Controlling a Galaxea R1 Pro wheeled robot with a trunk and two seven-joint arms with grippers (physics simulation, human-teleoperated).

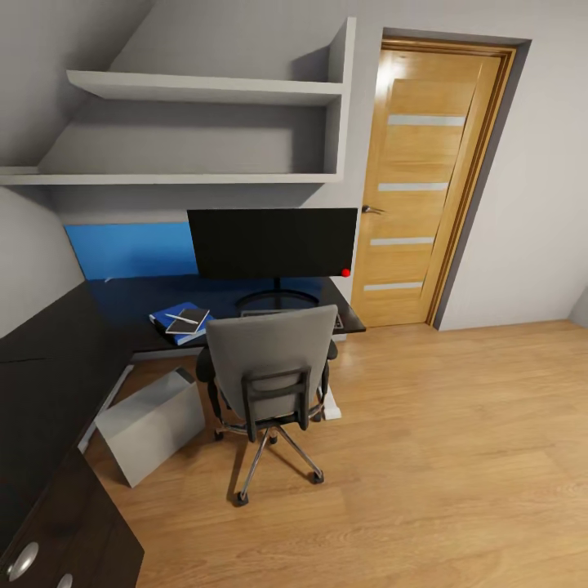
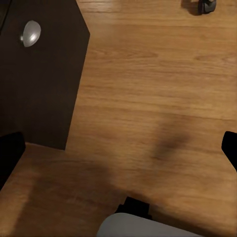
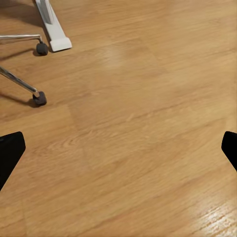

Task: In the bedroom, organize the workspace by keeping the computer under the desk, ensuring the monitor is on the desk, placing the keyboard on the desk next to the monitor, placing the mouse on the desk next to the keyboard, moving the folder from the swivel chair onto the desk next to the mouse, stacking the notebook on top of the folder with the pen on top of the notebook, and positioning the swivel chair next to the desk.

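The black monitor [image 1: 272, 242] stands on the dark L-shaped desk [image 1: 122, 298]. Left of it lies a blue folder [image 1: 166, 312] with a dark notebook [image 1: 196, 314] on top and a white pen [image 1: 183, 319] across the notebook. A grey swivel chair [image 1: 271, 359] stands at the desk's front, hiding most of the keyboard [image 1: 337, 321]; the mouse is hidden. The grey computer [image 1: 151, 425] sits tilted on the floor under the desk. My left gripper [image 2: 118, 153] and right gripper [image 3: 118, 148] both hang open over bare wooden floor, holding nothing.
A dark cabinet [image 2: 44, 74] with round silver knobs [image 1: 23, 562] is close on my left. Chair legs and casters [image 3: 39, 98] and the white desk foot [image 3: 52, 24] lie near the right gripper. A closed wooden door [image 1: 425, 188] is at the right; shelves [image 1: 204, 88] hang above.
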